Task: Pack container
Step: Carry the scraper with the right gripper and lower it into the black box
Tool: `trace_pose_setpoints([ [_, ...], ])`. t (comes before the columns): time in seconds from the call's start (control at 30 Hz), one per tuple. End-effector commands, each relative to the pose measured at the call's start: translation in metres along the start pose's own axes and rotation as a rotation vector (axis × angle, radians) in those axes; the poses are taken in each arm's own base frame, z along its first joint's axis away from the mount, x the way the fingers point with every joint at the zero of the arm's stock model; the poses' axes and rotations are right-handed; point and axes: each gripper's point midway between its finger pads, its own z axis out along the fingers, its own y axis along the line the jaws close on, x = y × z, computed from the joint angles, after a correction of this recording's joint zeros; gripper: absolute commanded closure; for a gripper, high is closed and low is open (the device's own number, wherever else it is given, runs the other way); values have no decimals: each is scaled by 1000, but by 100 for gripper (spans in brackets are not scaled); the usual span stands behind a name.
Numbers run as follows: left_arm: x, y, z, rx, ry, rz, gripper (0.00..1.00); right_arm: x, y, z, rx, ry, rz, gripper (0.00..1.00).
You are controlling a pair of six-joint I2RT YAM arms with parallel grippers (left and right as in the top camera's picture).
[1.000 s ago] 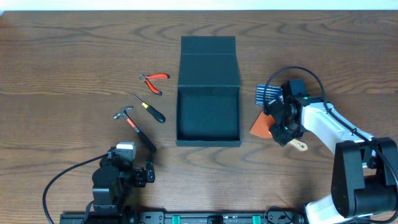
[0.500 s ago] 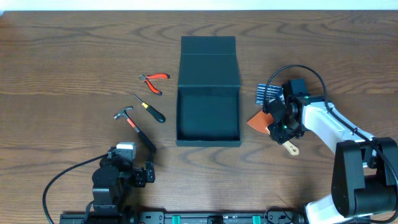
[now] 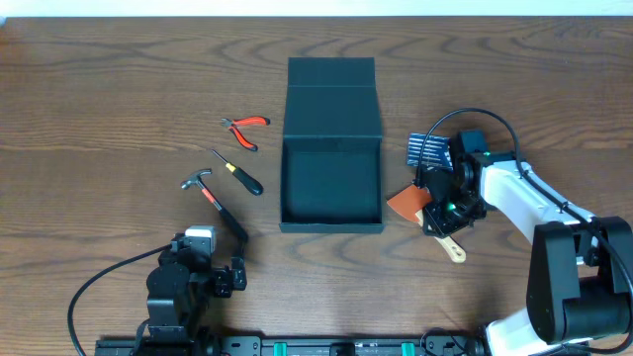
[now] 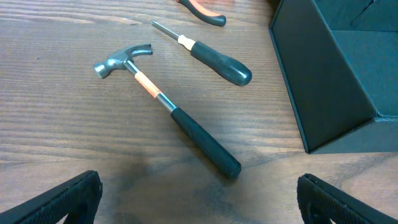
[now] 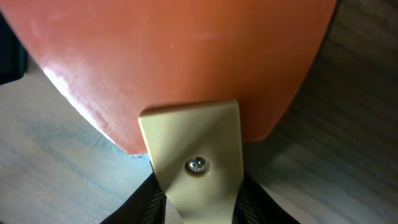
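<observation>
The matte black container (image 3: 331,225) stands open at the table's middle, its flap lid lying back; its side wall shows in the left wrist view (image 4: 311,81). My right gripper (image 3: 442,211) is shut on the tan handle of an orange-bladed scraper (image 3: 407,204), just right of the container's front corner; the blade fills the right wrist view (image 5: 180,62). My left gripper (image 4: 199,205) is open and empty near the front edge, with a hammer (image 4: 168,109) and a black-handled screwdriver (image 4: 211,56) ahead of it.
Red-handled pliers (image 3: 245,126) lie left of the container, above the screwdriver (image 3: 240,173) and hammer (image 3: 211,198). A small blue-and-white flat packet (image 3: 428,150) lies right of the container behind my right gripper.
My right gripper has swung the scraper left and toward the front; the orange blade now points at the container's right side wall. The left arm has not moved.
</observation>
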Motion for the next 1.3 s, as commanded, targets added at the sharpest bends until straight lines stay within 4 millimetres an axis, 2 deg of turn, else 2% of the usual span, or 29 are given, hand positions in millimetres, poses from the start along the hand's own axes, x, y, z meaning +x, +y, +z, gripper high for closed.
trace_pose_setpoints([
  [0.0, 2, 2, 2, -10, 0, 15, 2, -20, 3, -25, 8, -96, 4, 74],
  [0.17, 2, 2, 2, -10, 0, 15, 2, -33, 7, -64, 50, -210, -18, 75],
  [0.37, 2, 2, 2, -10, 0, 15, 2, -43, 22, -111, 96, -347, -68, 76],
  [0.5, 2, 2, 2, -10, 0, 15, 2, -48, 39, -133, 111, -405, -124, 85],
  [0.6, 2, 2, 2, -10, 0, 15, 2, -52, 53, -145, 111, -437, -158, 82],
  [0.8, 2, 2, 2, -10, 0, 15, 2, -67, 86, -160, 100, -484, -257, 78],
  [1.03, 2, 2, 2, -10, 0, 15, 2, -96, 121, -169, 82, -590, -344, 76],
  [1.13, 2, 2, 2, -10, 0, 15, 2, -104, 127, -160, 70, -583, -359, 75],
  [1.27, 2, 2, 2, -10, 0, 15, 1, -118, 140, -135, 22, -544, -393, 74],
])
